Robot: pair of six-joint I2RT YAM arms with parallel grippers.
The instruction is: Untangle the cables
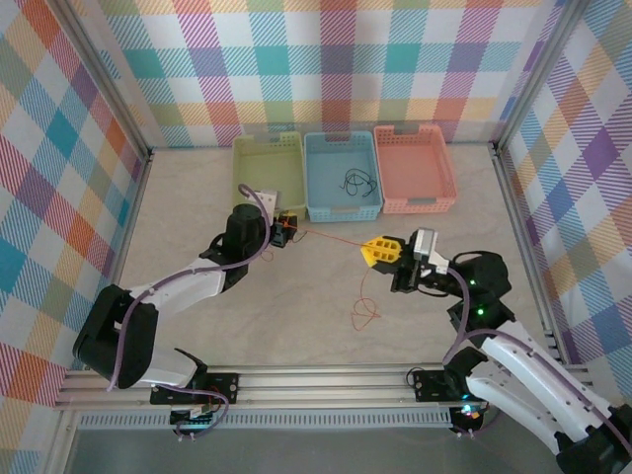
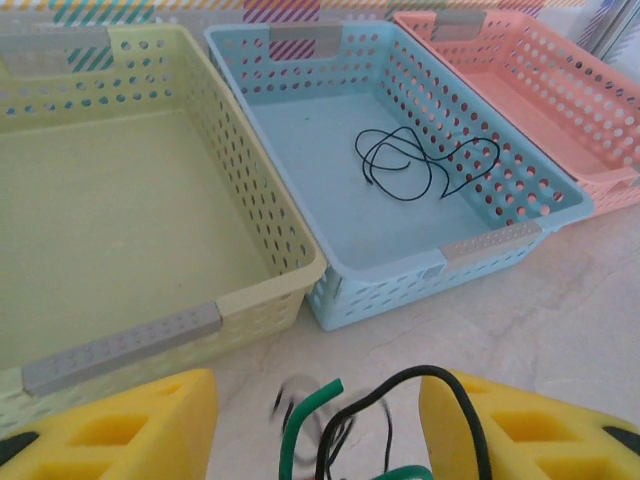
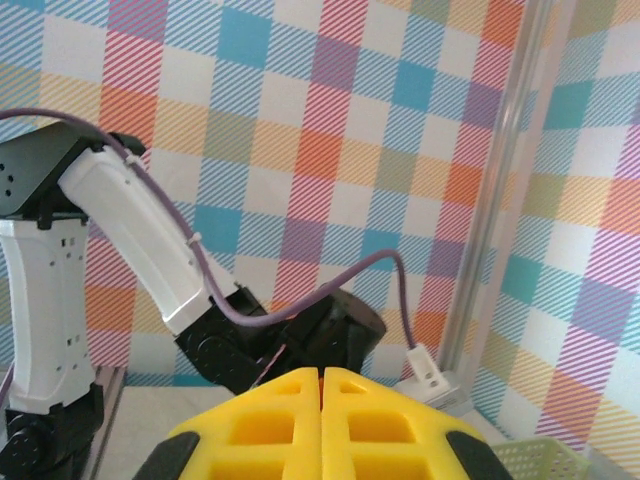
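No writing, label, brand, number or sign could be read anywhere. The green basket (image 1: 265, 173), the blue basket (image 1: 331, 163) beside it and the pink basket (image 1: 415, 168) beyond that one bore no legible mark.

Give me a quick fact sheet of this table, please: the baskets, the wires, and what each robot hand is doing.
Baskets: pale green basket, blue basket and salmon basket, side by side at the far edge
In the blue basket: one loose black cable
Other two baskets: empty
Left hand: open, green and black cables bunched between its fingers
Right hand: shut on the orange-red cable
Orange-red cable: stretched between the two hands, its free end looped on the table
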